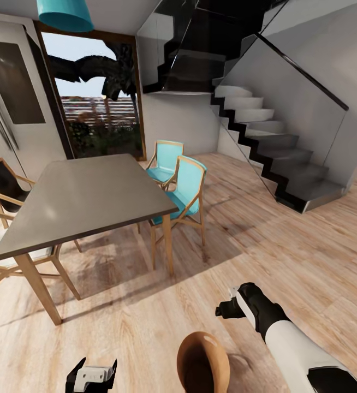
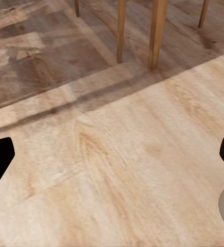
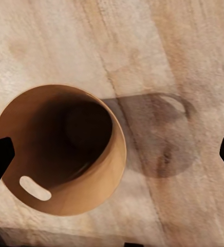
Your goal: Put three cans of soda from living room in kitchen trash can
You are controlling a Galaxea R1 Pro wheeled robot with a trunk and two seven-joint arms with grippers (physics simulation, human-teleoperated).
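wooden bin (image 1: 202,363) on floor | grey table (image 1: 85,194), turquoise chairs (image 1: 184,188) ahead

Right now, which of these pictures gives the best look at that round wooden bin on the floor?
The right wrist view: it looks straight down into the wooden bin, showing its open rim, dark inside and a slot handle in the wall. The head view catches part of the bin at the bottom edge, beside the right gripper. The left wrist view shows floor and table legs.

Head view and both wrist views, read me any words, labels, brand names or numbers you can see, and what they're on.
None: no text on the grey table, turquoise chairs, stairs, wood floor or the brown bin.
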